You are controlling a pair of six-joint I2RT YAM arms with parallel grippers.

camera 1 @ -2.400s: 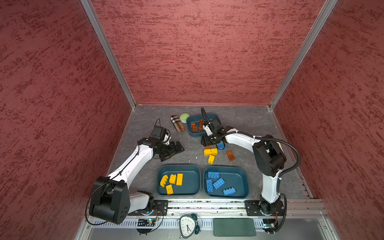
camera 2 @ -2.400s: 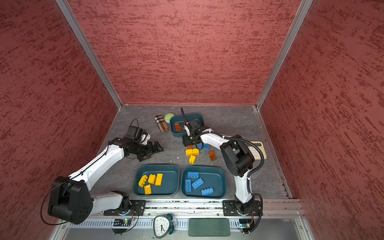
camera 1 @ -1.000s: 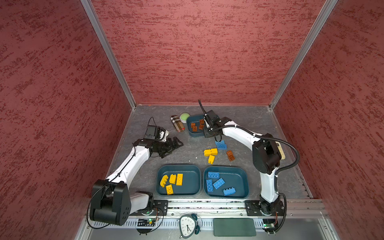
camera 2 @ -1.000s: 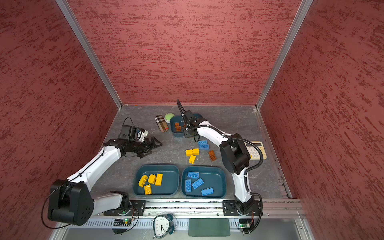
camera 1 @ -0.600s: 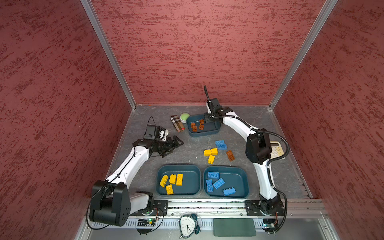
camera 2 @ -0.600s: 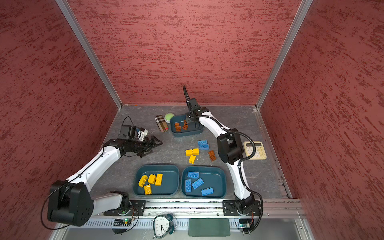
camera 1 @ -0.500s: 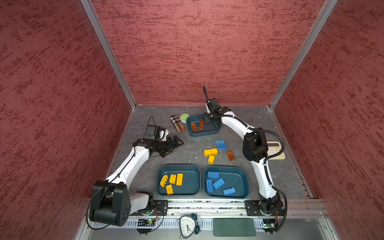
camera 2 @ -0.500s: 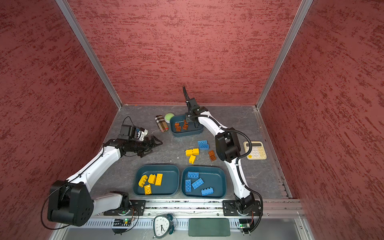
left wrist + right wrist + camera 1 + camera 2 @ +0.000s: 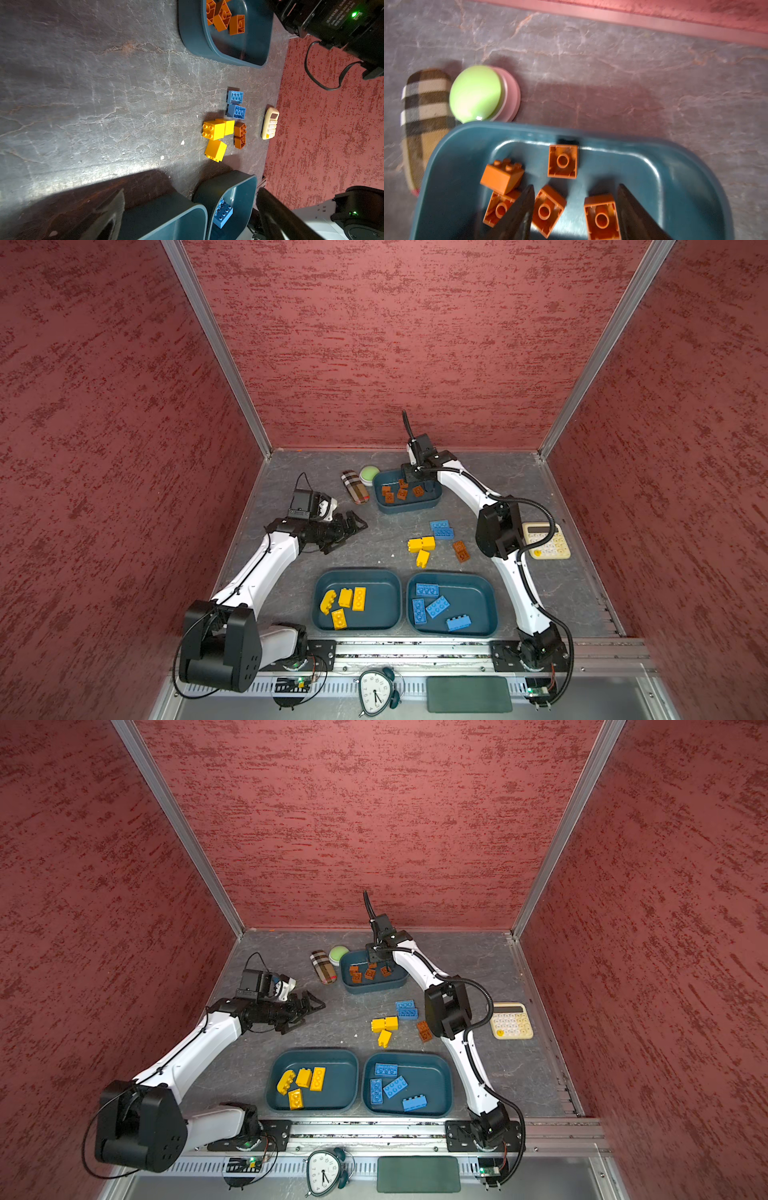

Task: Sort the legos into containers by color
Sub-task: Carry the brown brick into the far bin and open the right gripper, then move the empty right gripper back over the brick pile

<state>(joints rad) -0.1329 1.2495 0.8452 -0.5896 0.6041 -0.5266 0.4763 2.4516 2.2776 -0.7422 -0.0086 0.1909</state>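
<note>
the right fingers (image 9: 519, 212) stand apart and clamp nothing. they point down into the small tub (image 9: 409, 508) at the back of the worktop (image 9: 519, 481), and brown bricks (image 9: 562, 161) lie loose on the tub floor under and between them. five show there in the right wrist view.

the right arm (image 9: 498, 531) rises from its base at the near rail and bends at a dark elbow beside the calculator (image 9: 544, 540). its white forearm stretches far back, and the wrist tips downward over the tub's far edge.

the left fingers (image 9: 276, 216) are spread wide and empty, low over bare worktop and aimed toward the middle. the left arm (image 9: 266, 568) slants forward from its near-left base, with the wrist tilted about halfway down.

between the tubs, loose on the worktop, lie two blue bricks (image 9: 440, 529), three yellow bricks (image 9: 422, 544) and two brown bricks (image 9: 461, 551), all well apart from both pairs of fingers.

by the rail, the left big tub (image 9: 384, 601) holds four sorted yellow bricks (image 9: 358, 598). the right big tub (image 9: 473, 601), just beside it, holds four sorted blue bricks (image 9: 436, 606).

a plaid case (image 9: 355, 487) and a green-topped puck (image 9: 369, 475) sit just beside the small tub.
</note>
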